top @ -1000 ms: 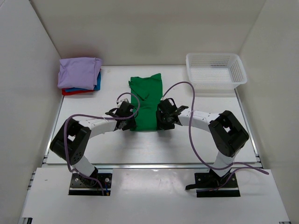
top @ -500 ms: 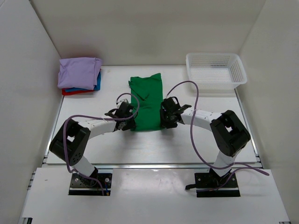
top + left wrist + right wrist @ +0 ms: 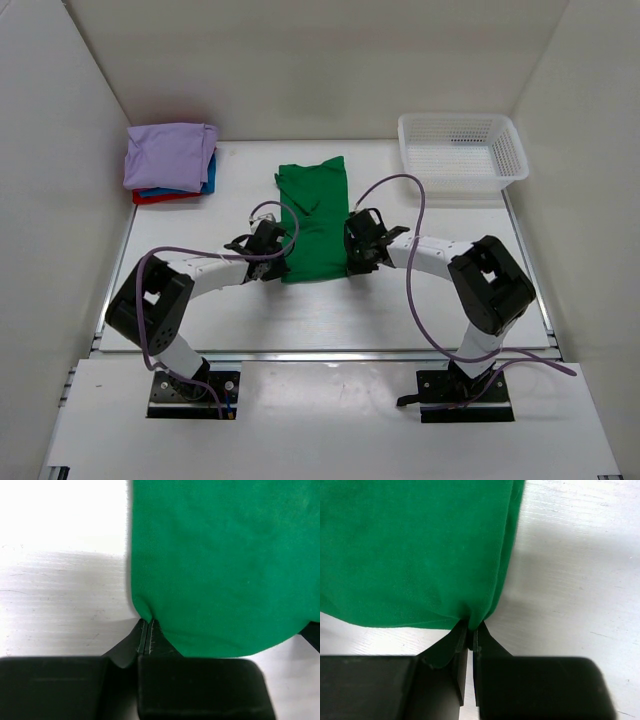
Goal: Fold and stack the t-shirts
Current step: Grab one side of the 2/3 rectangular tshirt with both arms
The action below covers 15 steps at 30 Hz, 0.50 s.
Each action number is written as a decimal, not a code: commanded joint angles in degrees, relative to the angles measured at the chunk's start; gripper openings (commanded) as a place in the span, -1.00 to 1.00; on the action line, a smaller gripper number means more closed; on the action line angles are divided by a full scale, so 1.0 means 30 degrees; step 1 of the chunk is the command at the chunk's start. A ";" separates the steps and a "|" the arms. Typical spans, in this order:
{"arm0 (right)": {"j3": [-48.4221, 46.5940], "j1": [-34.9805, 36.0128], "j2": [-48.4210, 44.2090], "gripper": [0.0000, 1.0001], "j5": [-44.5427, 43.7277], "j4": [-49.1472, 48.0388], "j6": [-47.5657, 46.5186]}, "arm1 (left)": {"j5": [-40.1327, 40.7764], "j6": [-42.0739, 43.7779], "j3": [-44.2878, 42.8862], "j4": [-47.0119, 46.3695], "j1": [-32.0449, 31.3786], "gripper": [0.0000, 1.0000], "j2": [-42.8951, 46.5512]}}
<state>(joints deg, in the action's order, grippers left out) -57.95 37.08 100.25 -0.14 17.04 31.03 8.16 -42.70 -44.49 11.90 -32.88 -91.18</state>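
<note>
— Little has changed in the last second: the right fingers (image 3: 353,262) have slid a touch toward 3 o'clock along the near hem, the left fingers (image 3: 275,265) look unmoved, and the green t-shirt (image 3: 312,215) lies where it did, flat at mid-bench.

— Are both pairs closed on cloth?

— Yes. Each wrist view shows the fingers pressed together with a small pucker of green hem pinched at the tips. The left fingers hold the shirt's 7 o'clock corner, the right fingers its 5 o'clock corner.

— Why those two corners?

— Probably so the near edge can be lifted and carried toward 12 o'clock, laying the lower half over the upper. Holding both corners should keep the hem straight as it travels.

— How many layers does each pinch hold?

— Hard to tell. The right wrist view hints at a doubled edge, but the pucker is too tight to count.

— And the finished ones?

— The lavender t-shirt (image 3: 168,155) sits on a blue one (image 3: 210,176) and a red one (image 3: 150,197) at 10 o'clock on the bench (image 3: 400,310), well apart from the green. The white basket (image 3: 462,152) stands at 2 o'clock, out of the folding path.
</note>
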 commanded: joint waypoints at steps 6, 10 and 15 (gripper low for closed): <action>0.1268 0.1671 -0.1422 -1.00 0.0576 0.2348 -0.0324 | -0.1340 0.1050 0.1907 0.4819 -0.0699 -1.00 0.2528; 0.3524 0.2989 -0.3033 -1.00 0.0575 0.2404 0.0585 | -0.1842 0.0612 0.4222 0.5669 -0.1546 -1.00 0.4871; 0.5369 0.5652 -0.5316 -1.00 0.0661 0.2963 0.2690 | -0.2222 -0.0823 0.6595 0.6957 -0.2660 -1.00 0.8381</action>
<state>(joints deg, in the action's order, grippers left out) -44.82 50.96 87.18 1.85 20.91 34.87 2.87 -43.11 -28.93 23.07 -39.55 -69.63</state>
